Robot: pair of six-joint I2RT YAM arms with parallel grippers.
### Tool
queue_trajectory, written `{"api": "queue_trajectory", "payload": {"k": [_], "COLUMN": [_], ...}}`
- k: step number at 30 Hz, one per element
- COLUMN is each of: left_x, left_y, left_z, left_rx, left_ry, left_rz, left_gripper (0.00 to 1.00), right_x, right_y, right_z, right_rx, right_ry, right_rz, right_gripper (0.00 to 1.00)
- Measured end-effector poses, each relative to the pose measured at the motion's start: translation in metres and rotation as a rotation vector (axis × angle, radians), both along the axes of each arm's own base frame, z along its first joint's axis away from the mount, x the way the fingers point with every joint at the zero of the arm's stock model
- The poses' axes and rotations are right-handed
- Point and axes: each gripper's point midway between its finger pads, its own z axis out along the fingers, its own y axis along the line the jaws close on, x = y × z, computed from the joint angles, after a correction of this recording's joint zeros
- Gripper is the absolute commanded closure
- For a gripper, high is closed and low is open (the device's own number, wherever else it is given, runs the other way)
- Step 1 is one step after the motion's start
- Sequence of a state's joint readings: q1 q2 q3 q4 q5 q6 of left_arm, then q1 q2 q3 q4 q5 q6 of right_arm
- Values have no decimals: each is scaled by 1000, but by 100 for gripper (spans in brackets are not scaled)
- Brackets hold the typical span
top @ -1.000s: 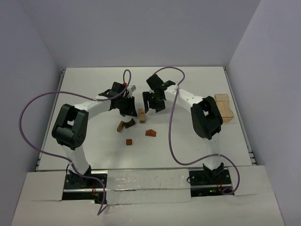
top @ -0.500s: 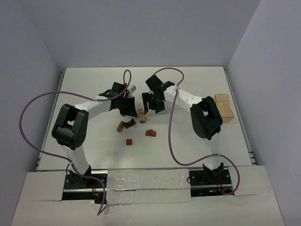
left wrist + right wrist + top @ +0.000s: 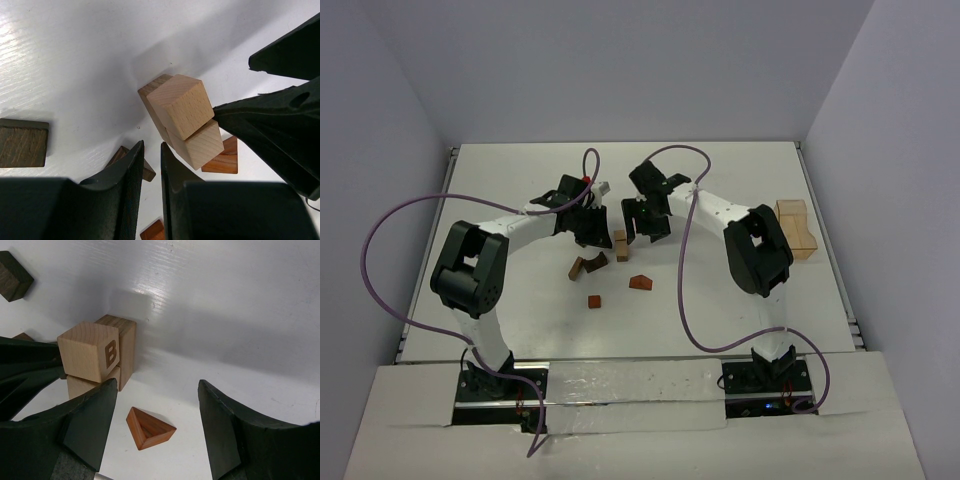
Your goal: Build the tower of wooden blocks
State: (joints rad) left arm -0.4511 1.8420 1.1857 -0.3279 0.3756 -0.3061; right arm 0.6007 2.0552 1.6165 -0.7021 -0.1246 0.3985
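**blockfan22:** Where's the wood block tower (image 3: 621, 244) sitting, and is anything actually being held?

**yam_watcher:** It's found about mid-tabletop (image 3: 520, 180), right between the two grippers. In the right wrist view a lettered cube (image 3: 89, 351) marked "B" is seen stacked on a plain cube (image 3: 82, 385). A taller tan block (image 3: 125, 340) is pressed against their side.

Nothing is being held, tbh. The left gripper (image 3: 151, 150) is closed up, with only a sliver between its fingers and no block pinched there. The right gripper (image 3: 156, 390) is spread wide with nothing caught between its fingers. The tower is seen beyond the finger on the left of that view, off to that side.

**blockfan22:** Is the tower being touched at all?

**yam_watcher:** Can't be told for sure. In the left wrist view one right gripper fingertip is seen just beside the plain cube, but contact can't be made out.

Loose bits are scattered on the near side:
- A reddish-brown wedge (image 3: 149, 428) is laid just beside the tower.
- A dark brown block (image 3: 23, 142) is set a bit apart to the left.
- A small reddish block (image 3: 593, 301) is seen nearer the arm bases.
- A light-tan open box (image 3: 797, 228) is parked well apart, by the right edge.
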Motion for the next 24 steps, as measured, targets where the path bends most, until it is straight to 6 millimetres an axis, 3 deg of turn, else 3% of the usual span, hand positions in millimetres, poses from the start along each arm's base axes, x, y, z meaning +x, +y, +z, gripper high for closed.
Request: {"api": "queue_trajectory", "payload": {"k": [7, 11, 15, 17, 19, 21, 22, 23, 24], "left_x": [0, 6, 15, 18, 18, 12, 7, 2, -4], "left_y": [2, 13, 39, 51, 60, 66, 68, 70, 72], "left_z": [6, 23, 47, 64, 84, 102, 109, 115, 118], "left_rx": [-6, -24, 13, 49, 95, 142, 163, 177, 186], "left_ry": [-16, -69, -163, -231, -316, -392, -422, -442, -458], "left_rz": [-7, -27, -93, -154, -242, -347, -409, -470, -534], "left_gripper": [69, 60, 36, 15, 13, 24, 21, 1, 1], "right_x": [0, -1, -2, -4, -6, -7, -6, -5, -4], "right_y": [-1, -6, -13, -18, -24, -30, -33, -35, -38], "right_z": [2, 13, 37, 50, 65, 79, 85, 91, 97], "right_rx": [-4, 0, 21, 32, 47, 65, 75, 86, 95], "right_ry": [-8, -31, -77, -102, -130, -157, -169, -181, -191], "right_rz": [4, 14, 43, 54, 68, 76, 78, 78, 75], "right_gripper": [24, 8, 0, 0, 0, 0, 0, 0, 0]}}
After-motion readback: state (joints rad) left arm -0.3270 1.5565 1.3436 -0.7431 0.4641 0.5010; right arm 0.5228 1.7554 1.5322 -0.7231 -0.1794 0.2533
